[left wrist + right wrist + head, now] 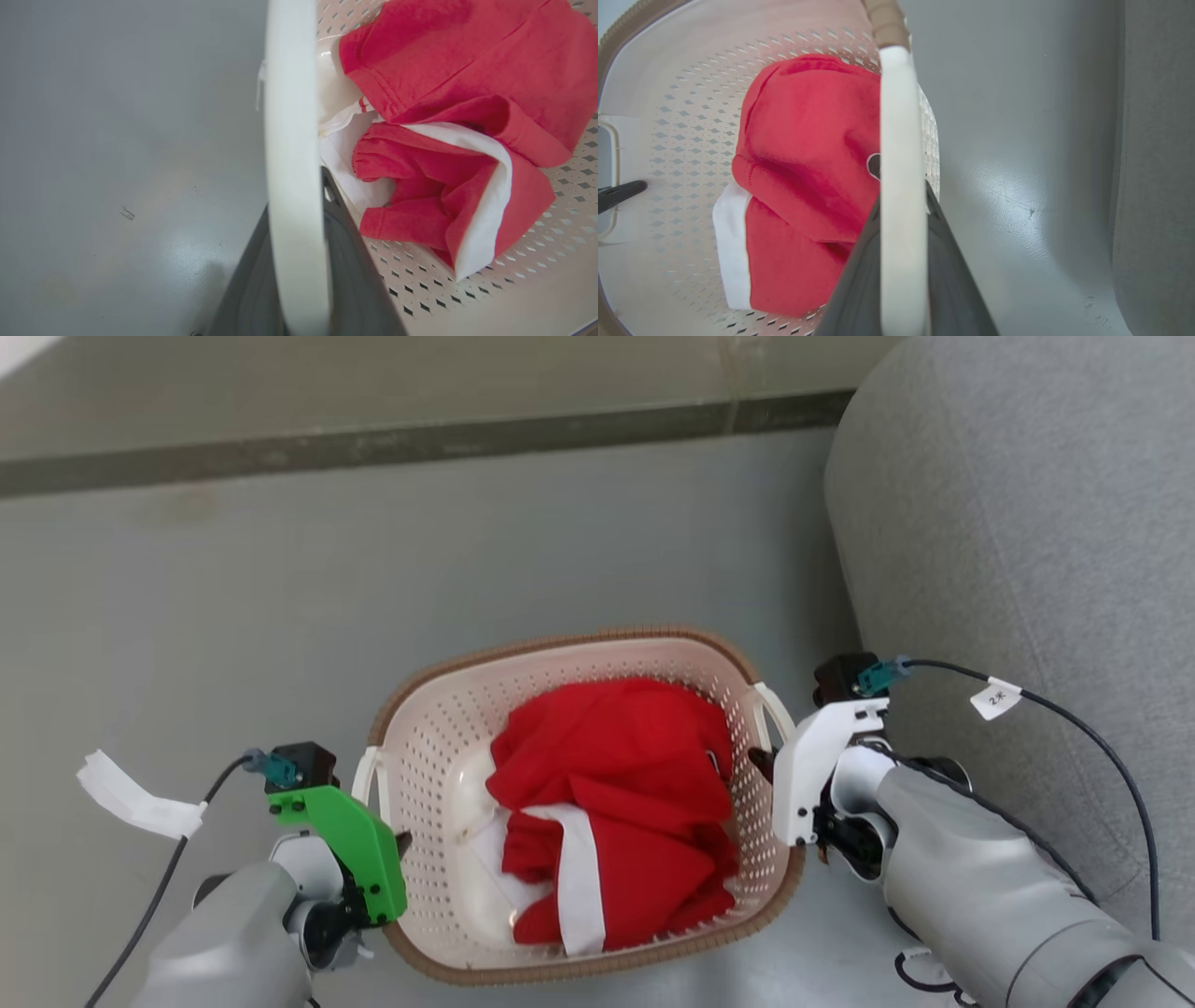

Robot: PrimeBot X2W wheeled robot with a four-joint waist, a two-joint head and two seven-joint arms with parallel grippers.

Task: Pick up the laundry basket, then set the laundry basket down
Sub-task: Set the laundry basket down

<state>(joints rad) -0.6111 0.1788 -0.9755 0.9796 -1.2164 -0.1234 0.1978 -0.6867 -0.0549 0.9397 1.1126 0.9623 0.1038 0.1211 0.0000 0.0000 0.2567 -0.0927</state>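
Clamping basket (439,737): left tool (402,845) closed on left handle (365,775), right tool (758,762) on right handle (779,709); red cloth (616,756) inside.

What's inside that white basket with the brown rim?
A crumpled red garment with white bands, plus white cloth beneath it. Whatever lies under the pile on the laundry basket floor is covered.

Crumpled red-and-white garment (616,784), grey floor (467,551) with dark strip (420,443), grey upholstered furniture (1027,523) alongside.
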